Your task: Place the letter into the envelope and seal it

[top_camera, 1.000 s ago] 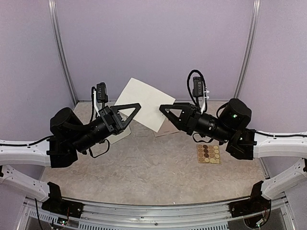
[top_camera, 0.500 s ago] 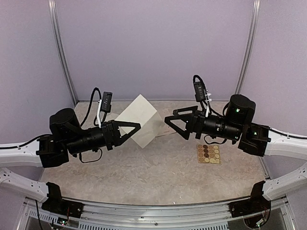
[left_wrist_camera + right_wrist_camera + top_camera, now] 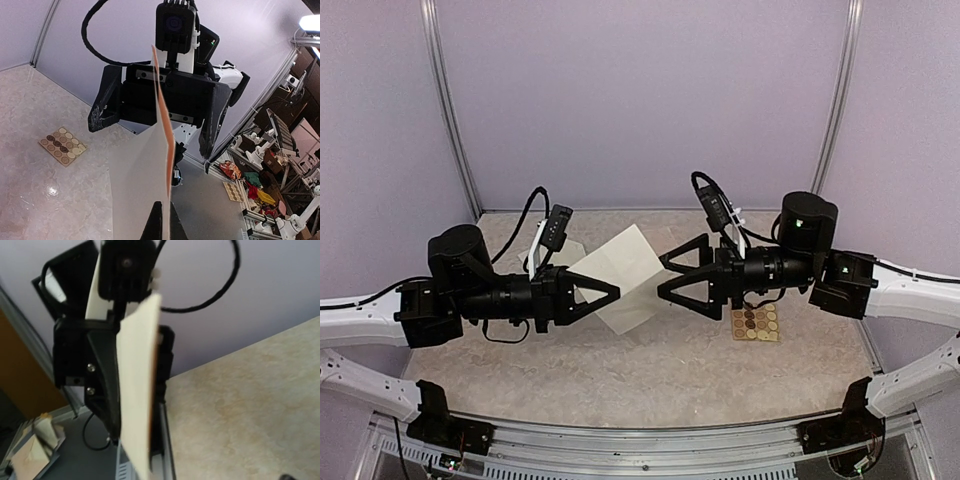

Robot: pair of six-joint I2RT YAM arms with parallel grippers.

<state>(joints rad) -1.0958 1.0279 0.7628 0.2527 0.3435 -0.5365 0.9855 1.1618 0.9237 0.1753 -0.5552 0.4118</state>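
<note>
A cream envelope (image 3: 620, 278) hangs in the air above the middle of the table, turned like a diamond. My left gripper (image 3: 615, 291) is shut on its lower left part; the pinch shows in the left wrist view (image 3: 164, 212), where the envelope (image 3: 140, 180) stands edge-on with a thin orange-pink line along its edge. Whether that line is the letter I cannot tell. My right gripper (image 3: 660, 278) faces it from the right, open wide, its fingers above and below the envelope's right corner without touching. The right wrist view shows the envelope (image 3: 137, 390) edge-on.
A tan sheet of round brown stickers (image 3: 755, 322) lies on the table under the right arm, and the left wrist view also shows this sticker sheet (image 3: 62, 146). A pale paper sheet (image 3: 535, 258) lies partly hidden behind the left arm. Purple walls enclose the back and sides.
The right gripper let go of the envelope and opened wide. The left gripper, still shut on it, turned and lowered the envelope toward the table's middle, and the right arm swung in to face it.
</note>
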